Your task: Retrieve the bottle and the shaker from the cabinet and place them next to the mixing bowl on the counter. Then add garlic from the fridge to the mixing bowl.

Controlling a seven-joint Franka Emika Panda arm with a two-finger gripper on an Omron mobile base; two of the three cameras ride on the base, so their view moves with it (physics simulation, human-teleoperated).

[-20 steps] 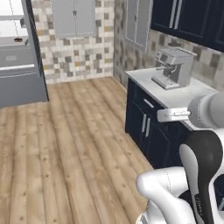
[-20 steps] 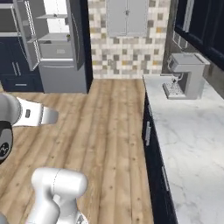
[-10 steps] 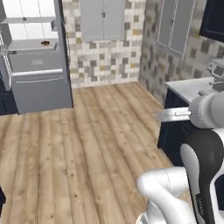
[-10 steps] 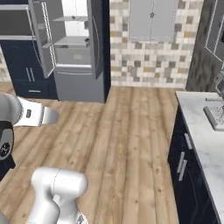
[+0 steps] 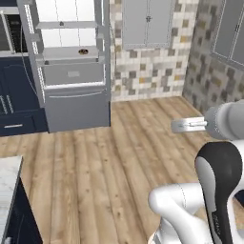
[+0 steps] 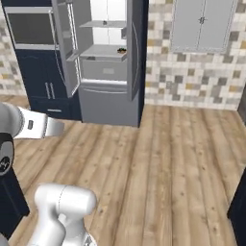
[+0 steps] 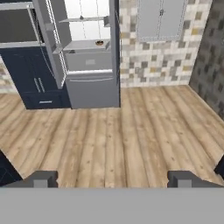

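Hand view shows the tool [image 7: 112, 178] with jaws wide apart, empty, the open fridge [image 7: 85, 57] at 11 o'clock; left base view catches a counter [image 5: 7, 178] corner at 8 o'clock.

No readable text, labels, brands or numbers anywhere.

Wood-plank floor [image 7: 131, 131]; mosaic tile wall [image 5: 152, 71]; grey wall cabinet [image 6: 202, 24]; donut [image 5: 83, 51] on shelf.
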